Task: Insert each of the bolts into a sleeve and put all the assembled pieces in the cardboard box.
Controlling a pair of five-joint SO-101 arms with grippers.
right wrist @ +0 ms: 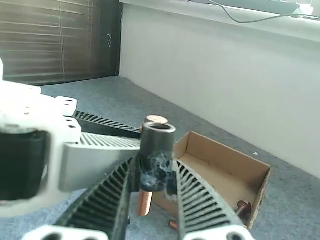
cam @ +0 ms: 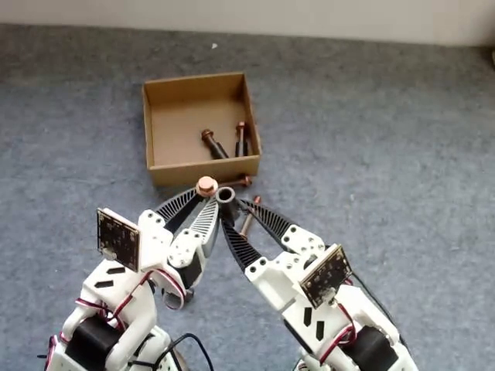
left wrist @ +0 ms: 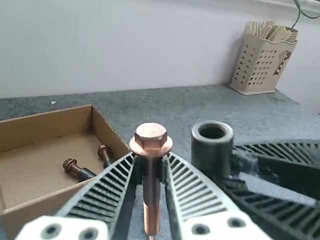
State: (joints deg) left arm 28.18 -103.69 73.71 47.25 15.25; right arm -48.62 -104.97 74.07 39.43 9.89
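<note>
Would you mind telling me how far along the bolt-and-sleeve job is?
Done: two assembled pieces lie in the cardboard box. In hand: the left jaws are shut on a bolt held upright, the right jaws on a sleeve right beside it, not yet joined. Left: join and box this pair, then deal with two loose bolts on the carpet by the box.

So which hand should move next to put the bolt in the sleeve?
Probably left. The left hand holds the bolt upright, head on top, beside the sleeve, which the right hand holds with its hole facing up. It could lift the bolt over that hole.
</note>
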